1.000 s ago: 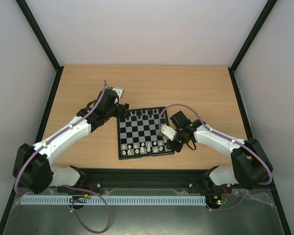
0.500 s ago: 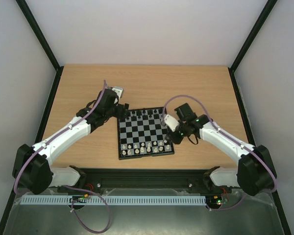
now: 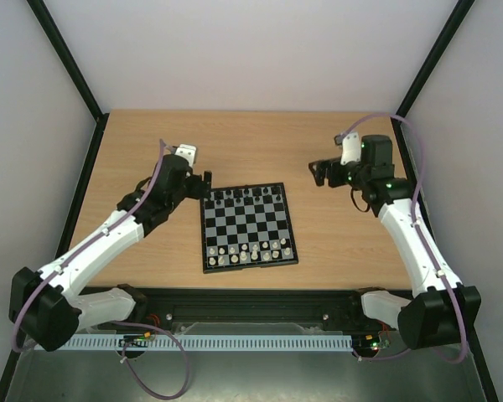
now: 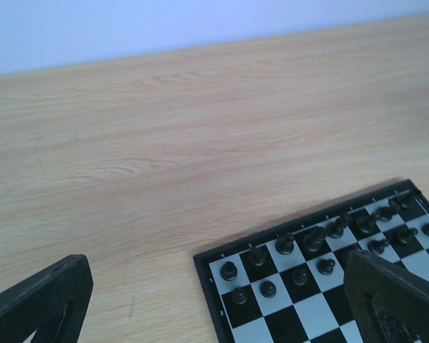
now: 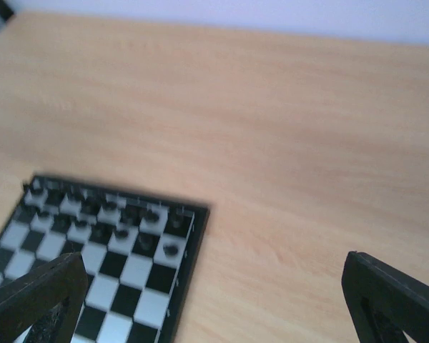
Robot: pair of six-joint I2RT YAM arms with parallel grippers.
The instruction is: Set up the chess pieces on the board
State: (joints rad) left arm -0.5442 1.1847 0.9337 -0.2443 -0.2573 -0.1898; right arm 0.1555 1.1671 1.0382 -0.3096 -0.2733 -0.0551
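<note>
Board (image 3: 248, 226) lay mid-worktop (image 3: 344, 243), chess pieces (image 3: 250, 251) on it, black far rows, cream near rows; left claw (image 3: 203, 182) by far-left corner & right claw (image 3: 322, 172) well apart, both spread, empty; set-up judged near-complete, next prob. straightening any cream strays.

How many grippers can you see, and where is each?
2. The left gripper is by the board's far-left corner; the right gripper is out past its far-right corner. Both are open and empty.

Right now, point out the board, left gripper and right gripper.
board (image 3: 248, 226), top view, a bare middle square.
left gripper (image 3: 204, 184), top view, between its open fingertips.
right gripper (image 3: 320, 173), top view, between its open fingertips.
</note>
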